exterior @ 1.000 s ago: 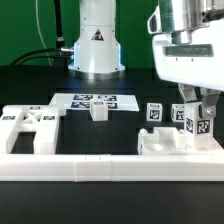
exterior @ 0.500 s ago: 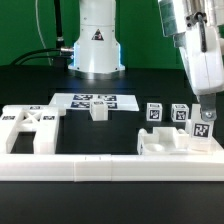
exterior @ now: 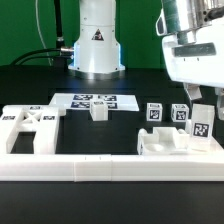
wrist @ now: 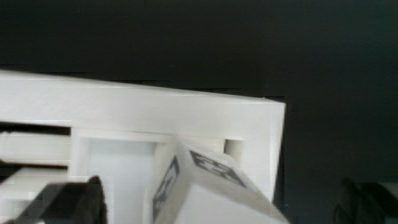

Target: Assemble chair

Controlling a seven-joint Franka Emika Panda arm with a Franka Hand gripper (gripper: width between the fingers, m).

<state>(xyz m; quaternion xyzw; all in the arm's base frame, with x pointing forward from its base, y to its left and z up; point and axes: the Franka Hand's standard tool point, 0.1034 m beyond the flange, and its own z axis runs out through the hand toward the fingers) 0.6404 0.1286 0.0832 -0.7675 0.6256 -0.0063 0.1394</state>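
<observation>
My gripper (exterior: pixel 203 100) is at the exterior view's right, open over a white square leg (exterior: pixel 201 123) with a black-and-white tag. The leg rests at the white slotted seat block (exterior: pixel 170 145). In the wrist view the leg (wrist: pixel 210 178) sits tilted between my dark fingers (wrist: pixel 68 202), over the white block (wrist: pixel 143 115). Two small tagged cubes (exterior: pixel 155 112) (exterior: pixel 180 113) stand behind the block. The X-braced panel (exterior: pixel 30 126) lies at the left. A small white block (exterior: pixel 99 111) stands mid-table.
The marker board (exterior: pixel 80 100) lies flat in front of the robot base (exterior: pixel 97 45). The long white border rail (exterior: pixel 110 170) runs along the front edge. Cables hang at the back left.
My wrist is still slightly tilted. The leg is now free of my grip at the seat block, at nearly the same spot.
</observation>
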